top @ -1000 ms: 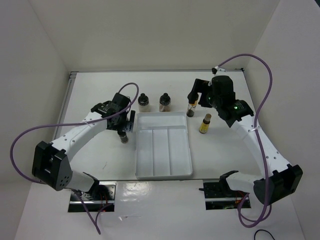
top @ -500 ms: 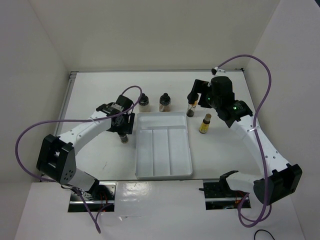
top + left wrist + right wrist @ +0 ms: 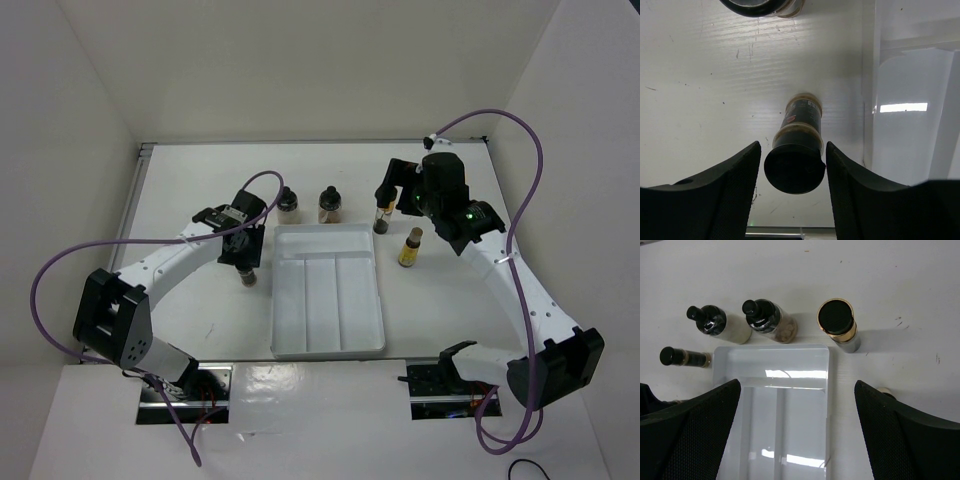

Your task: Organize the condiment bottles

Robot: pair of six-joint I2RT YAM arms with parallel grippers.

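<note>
White panels are closing in the white tabletop (image 3: 200,180), and above it I am narrowing my left end effector (image 3: 793,150) around the black cap of a short dark glass bottle (image 3: 801,117). A second ago these fingers were standing wide. Now they are flanking the cap closely, still partly open, and I cannot tell whether they are touching it yet. The bottle is standing upright just beside the white divided tray (image 3: 870,75), on the side facing the tabletop's left edge. I judge a pickup is beginning. My right end effector (image 3: 796,387) is hanging fully open and empty over another dark, gold-collared bottle (image 3: 837,324) toward the far right corner.
</note>
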